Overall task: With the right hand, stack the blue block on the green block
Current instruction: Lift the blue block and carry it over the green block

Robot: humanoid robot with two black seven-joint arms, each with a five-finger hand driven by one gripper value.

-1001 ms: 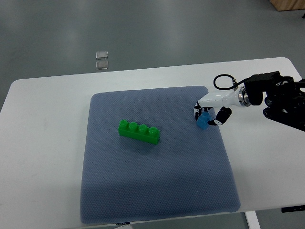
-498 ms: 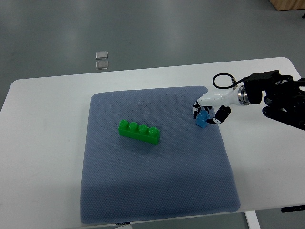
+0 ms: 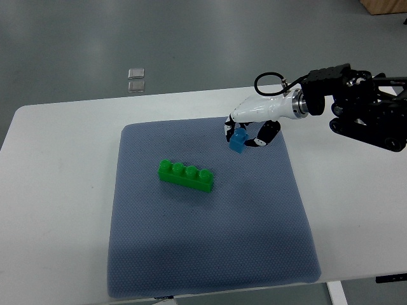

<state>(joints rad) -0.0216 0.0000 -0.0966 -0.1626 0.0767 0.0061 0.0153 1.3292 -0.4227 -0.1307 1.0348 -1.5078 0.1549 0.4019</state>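
Right hand [image 3: 245,130]: arm reaching leftward, fingers [image 3: 264,136] clamped on blue block [image 3: 238,142], green block [image 3: 186,175] lower left of them.

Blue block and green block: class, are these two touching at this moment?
Apart. The top view shows the blue block held in the right hand, with bare mat plainly visible between it and the green block.

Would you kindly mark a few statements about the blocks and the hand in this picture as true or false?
1. The right hand grips the small blue block. True.
2. The blue block sits on the long green studded block. False: it is apart from it, up and to the right in the picture.
3. The green block lies on the blue-grey mat. True.
4. The left hand holds the green block. False: no left hand shows.
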